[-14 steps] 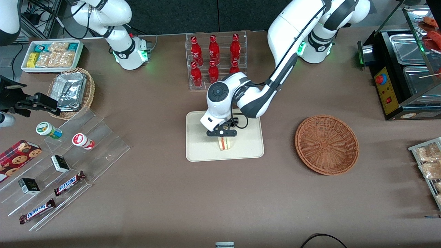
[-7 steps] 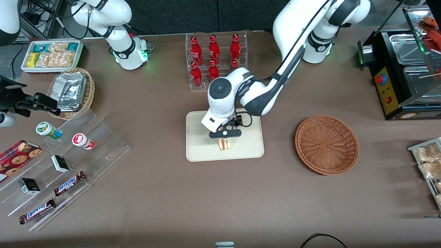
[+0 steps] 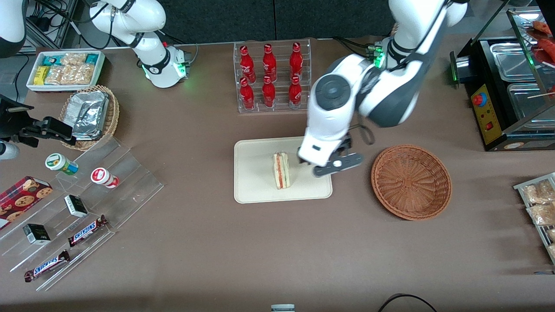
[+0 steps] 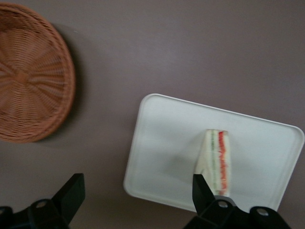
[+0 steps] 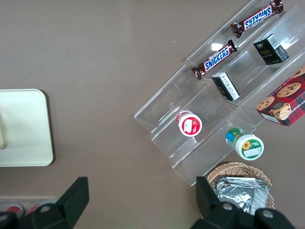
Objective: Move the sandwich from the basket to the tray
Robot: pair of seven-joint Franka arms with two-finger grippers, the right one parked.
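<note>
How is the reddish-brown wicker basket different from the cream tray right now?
The basket is round, woven and reddish-brown; the tray is rectangular, smooth and cream with rounded corners. The basket holds nothing, while the tray carries the sandwich, standing on edge with its filling showing. The open gripper hangs above the tray's edge nearest the basket, holding nothing. Both are shallow and rest flat on the brown table.

Sandwich (image 3: pixel 281 170) pale white bread, red and green filling stripes on the cut edge. Tray (image 3: pixel 256 182) plain cream. Basket (image 3: pixel 411 182) reddish-brown woven wicker, radial weave. Table (image 3: pixel 260 251) flat brown. Gripper (image 3: pixel 337 164) above the tray's edge nearest the basket, black fingers (image 4: pixel 71 193) spread apart, white arm (image 3: pixel 342 104) with dark grey joints. Bottles (image 3: pixel 269 73) red with white script in a clear rack.
</note>
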